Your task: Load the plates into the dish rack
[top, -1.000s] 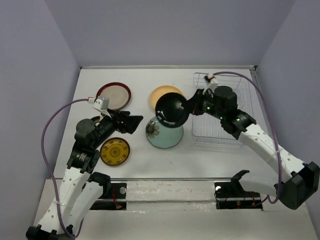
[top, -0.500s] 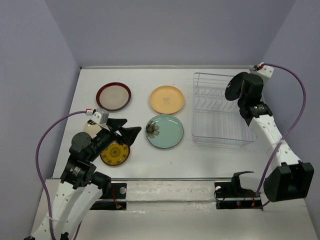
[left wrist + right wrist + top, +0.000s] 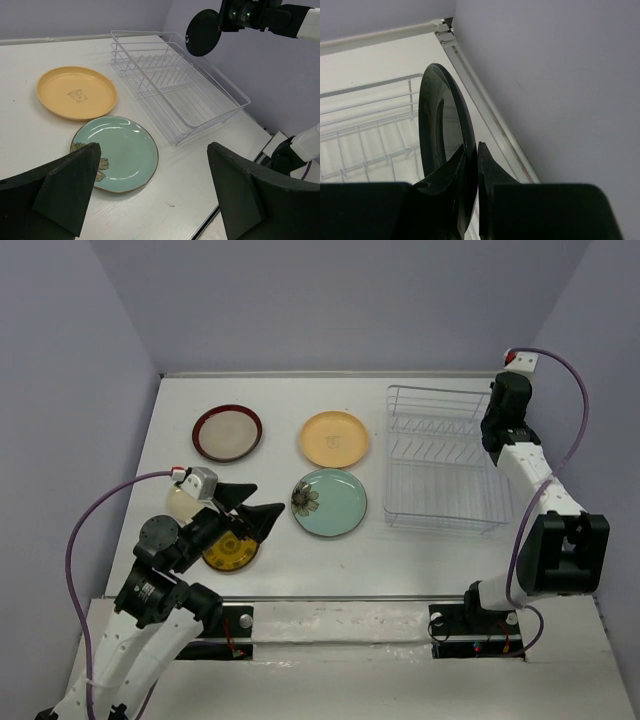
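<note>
Right wrist view: right tool (image 3: 470, 152) clamped on the black plate (image 3: 437, 125), held on edge. Within one second it travelled from above the teal plate (image 3: 330, 503) to above the dish rack's (image 3: 440, 390) far-right side; slotting is judged next. Left tool (image 3: 248, 508) spread wide, empty.

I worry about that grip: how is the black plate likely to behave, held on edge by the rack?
The black plate looks rigid and glossy, so pinched only at its rim by the right gripper, it may slip or pivot. Being round, it would probably roll if set on edge outside the dividers of the dish rack.
</note>
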